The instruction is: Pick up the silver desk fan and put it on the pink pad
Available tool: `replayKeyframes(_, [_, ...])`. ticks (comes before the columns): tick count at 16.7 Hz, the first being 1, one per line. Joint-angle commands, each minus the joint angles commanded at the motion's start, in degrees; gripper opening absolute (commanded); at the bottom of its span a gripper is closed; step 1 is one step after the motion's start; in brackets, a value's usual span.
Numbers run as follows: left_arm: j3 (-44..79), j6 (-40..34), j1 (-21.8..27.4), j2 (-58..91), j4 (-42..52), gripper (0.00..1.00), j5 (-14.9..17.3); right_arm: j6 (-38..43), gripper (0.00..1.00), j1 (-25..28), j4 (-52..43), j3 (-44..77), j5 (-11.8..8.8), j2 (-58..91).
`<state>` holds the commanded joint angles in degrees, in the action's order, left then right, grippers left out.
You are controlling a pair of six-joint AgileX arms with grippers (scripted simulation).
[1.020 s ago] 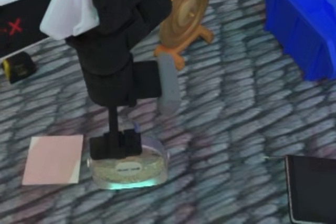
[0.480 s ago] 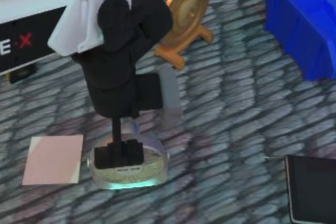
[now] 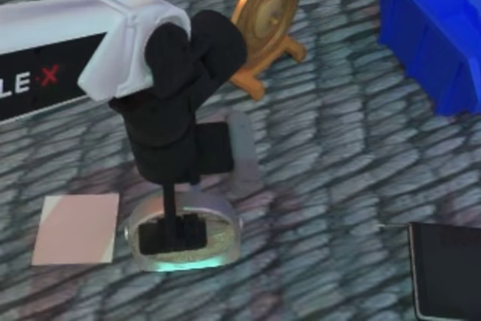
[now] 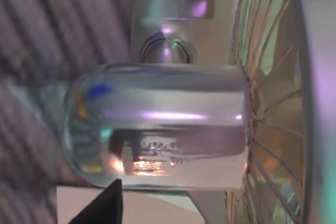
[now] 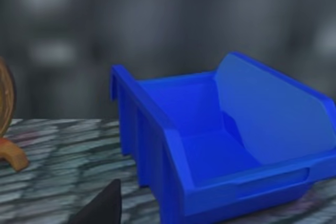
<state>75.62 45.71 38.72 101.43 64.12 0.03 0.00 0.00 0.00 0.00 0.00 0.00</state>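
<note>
**Left claw drops onto the silver fan**

You can see that over the last second the left arm has swung its white forearm into the top view and the left claw has come down and forward, from the rear rim of the silver desk fan to right over its motor housing. The fan itself has not shifted: it stands upright near the front edge of the worktop, toward the front-left corner, just beside the pink pad, which sits to its left and looks barely apart from it. In the left wrist view the fan's shiny motor housing fills the frame, so the claw is very close to it, but you cannot tell whether the fingers stand open or have closed on anything. Judge this as the end of the approach, with the grasp not yet confirmed and the fan not lifted.

The right claw shows only as a dark fingertip, looking across at the bin; its state cannot be told either.

Count what is there: one silver fan, one pink pad, one copper-gold fan on an orange stand at the back edge, one blue bin at the back-right corner, one black tablet at the front-right corner.
</note>
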Motion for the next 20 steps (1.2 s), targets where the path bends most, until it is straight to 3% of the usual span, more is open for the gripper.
replayKeyframes(12, [0.0,0.0,0.0,0.0,0.0,0.02,0.0,0.0,1.0,0.0,0.0,0.0,0.0,0.0])
replayKeyframes(20, [0.0,0.0,0.0,0.0,0.0,0.0,0.0,0.0,1.0,0.0,0.0,0.0,0.0,0.0])
